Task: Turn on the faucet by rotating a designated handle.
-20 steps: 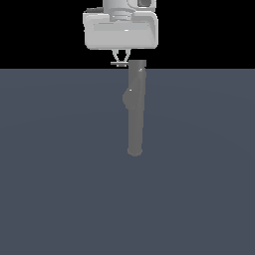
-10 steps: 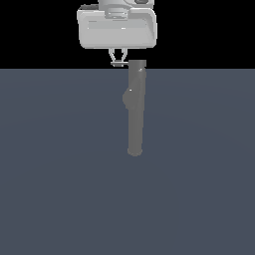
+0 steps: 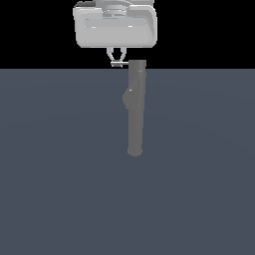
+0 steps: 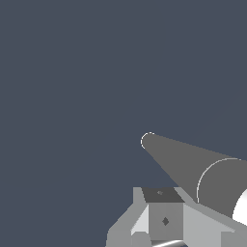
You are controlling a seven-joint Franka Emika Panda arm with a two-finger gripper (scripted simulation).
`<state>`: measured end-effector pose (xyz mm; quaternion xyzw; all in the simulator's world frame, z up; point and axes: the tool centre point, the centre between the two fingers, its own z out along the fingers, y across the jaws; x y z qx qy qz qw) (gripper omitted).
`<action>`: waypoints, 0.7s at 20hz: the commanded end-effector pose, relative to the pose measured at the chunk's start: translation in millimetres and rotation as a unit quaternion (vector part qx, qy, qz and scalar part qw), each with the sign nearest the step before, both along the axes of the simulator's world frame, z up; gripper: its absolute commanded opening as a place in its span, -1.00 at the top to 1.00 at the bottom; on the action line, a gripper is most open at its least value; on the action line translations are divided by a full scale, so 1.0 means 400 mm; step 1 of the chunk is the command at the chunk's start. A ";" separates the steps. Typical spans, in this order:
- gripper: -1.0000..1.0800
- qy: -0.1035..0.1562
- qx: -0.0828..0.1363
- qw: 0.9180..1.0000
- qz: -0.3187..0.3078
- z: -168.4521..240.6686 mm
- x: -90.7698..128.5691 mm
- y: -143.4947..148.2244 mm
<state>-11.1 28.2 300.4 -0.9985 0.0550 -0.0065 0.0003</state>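
The faucet (image 3: 135,109) is a long dark grey tube with a rounded bulge on its side and a rounded bottom end. It stands upright on the dark floor. The handle (image 3: 118,64) is a thin, short, light rod sticking out from the faucet's flat top end toward the exterior view's left. My boxy light-grey gripper (image 3: 117,61) hangs above that end. Its two thin fingers (image 3: 112,54) converge to a point right at the handle and look shut. In the wrist view the faucet (image 4: 188,164) tapers away beside my fingers (image 4: 164,219).
The dark blue-grey floor (image 3: 60,174) spreads flat all around the faucet. Nothing else stands on it. The background behind the gripper is black.
The gripper body has shifted slightly toward the exterior view's left and a little up. The fingertips stay at the handle. The faucet tube has not moved.
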 end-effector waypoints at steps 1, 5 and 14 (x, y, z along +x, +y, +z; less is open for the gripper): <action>1.00 0.003 0.000 1.000 -0.001 0.000 -0.025 -0.007; 1.00 0.004 0.000 1.000 0.000 0.000 -0.059 -0.014; 1.00 0.006 0.000 1.000 0.001 0.001 -0.127 -0.029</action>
